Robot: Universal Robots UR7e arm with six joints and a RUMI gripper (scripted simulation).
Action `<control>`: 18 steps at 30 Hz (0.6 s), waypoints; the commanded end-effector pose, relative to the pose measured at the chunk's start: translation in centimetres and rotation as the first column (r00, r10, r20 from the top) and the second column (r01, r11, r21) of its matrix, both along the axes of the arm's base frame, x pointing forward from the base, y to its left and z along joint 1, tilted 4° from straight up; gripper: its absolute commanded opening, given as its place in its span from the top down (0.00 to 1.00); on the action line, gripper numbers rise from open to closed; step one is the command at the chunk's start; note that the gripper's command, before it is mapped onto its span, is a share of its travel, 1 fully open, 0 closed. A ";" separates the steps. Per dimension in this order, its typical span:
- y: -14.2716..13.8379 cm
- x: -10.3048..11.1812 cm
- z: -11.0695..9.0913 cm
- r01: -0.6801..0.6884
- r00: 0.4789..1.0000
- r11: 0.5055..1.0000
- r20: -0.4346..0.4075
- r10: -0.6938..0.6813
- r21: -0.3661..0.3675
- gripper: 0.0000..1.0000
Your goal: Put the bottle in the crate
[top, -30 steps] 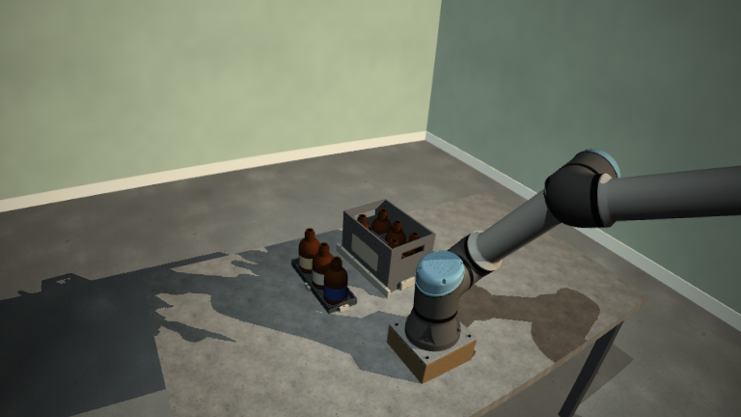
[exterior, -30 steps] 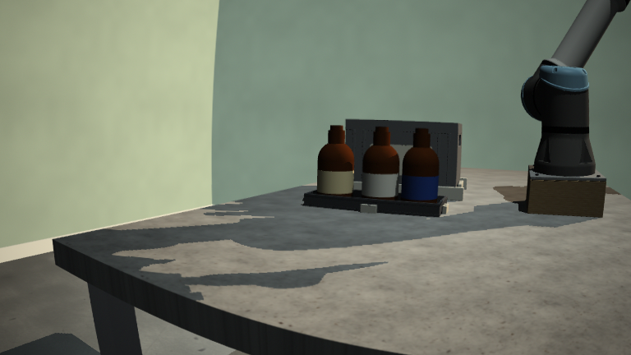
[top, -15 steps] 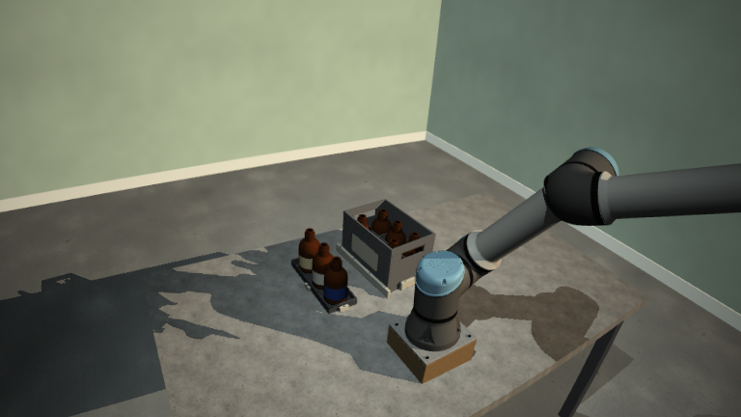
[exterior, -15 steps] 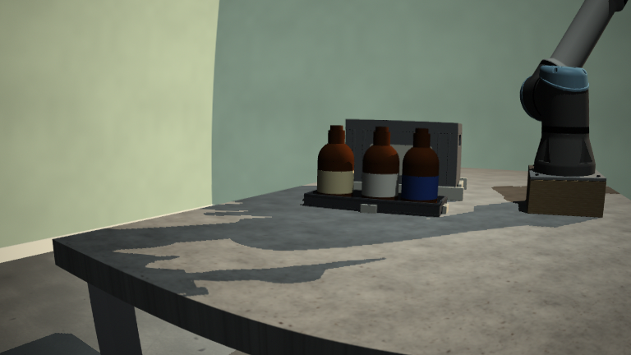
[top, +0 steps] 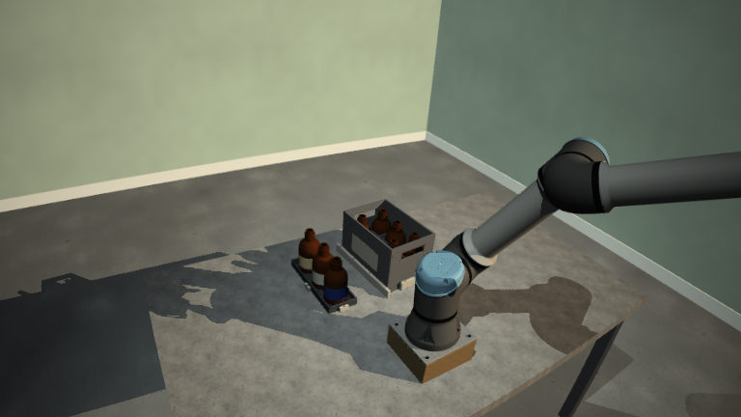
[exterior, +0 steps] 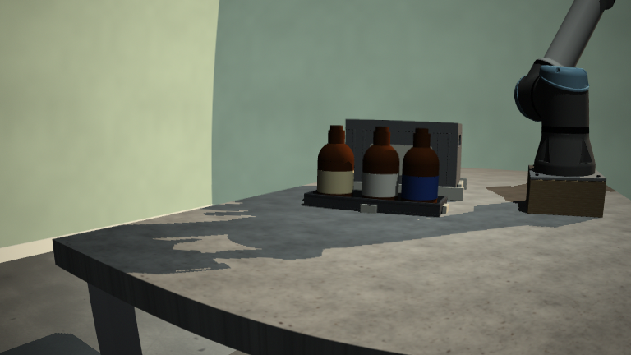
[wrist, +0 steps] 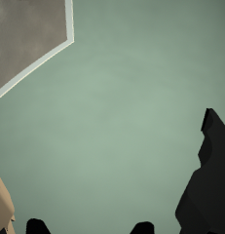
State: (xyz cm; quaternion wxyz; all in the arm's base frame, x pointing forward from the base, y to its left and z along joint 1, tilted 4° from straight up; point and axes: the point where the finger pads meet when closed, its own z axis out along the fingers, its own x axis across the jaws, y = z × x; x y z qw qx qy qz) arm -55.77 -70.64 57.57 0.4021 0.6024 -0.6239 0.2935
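Three bottles [top: 322, 265] [exterior: 380, 163] — tray-borne (upright), outside the open jaws' view.

From my remote seat: table [top: 261, 357] [exterior: 418, 286], matt, mottled like rough stone or concrete. Arm base block [top: 449, 364] [exterior: 565, 196], right, wood-like sides, grained. Arm tube [top: 507, 218] [exterior: 573, 28], smooth, grey, metal-like; blue joint cap [top: 438, 270] [exterior: 564, 76], smooth plastic look. Crate [top: 368, 253] [exterior: 403, 124], far, matt plastic look. Bottles on near tray: brown, smooth; glass or plastic, I cannot tell. Walls, smooth, matt paint look.
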 end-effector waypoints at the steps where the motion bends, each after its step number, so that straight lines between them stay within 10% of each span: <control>1: -2.4 4.2 -0.9 -0.032 0.999 0.999 0.027 0.032 0.018 0.00; 7: -4.9 9.1 -2.0 -0.071 0.996 0.997 0.059 0.069 0.043 0.00; 18: -10.7 27.8 -6.3 -0.212 0.968 0.967 0.163 0.189 0.139 0.00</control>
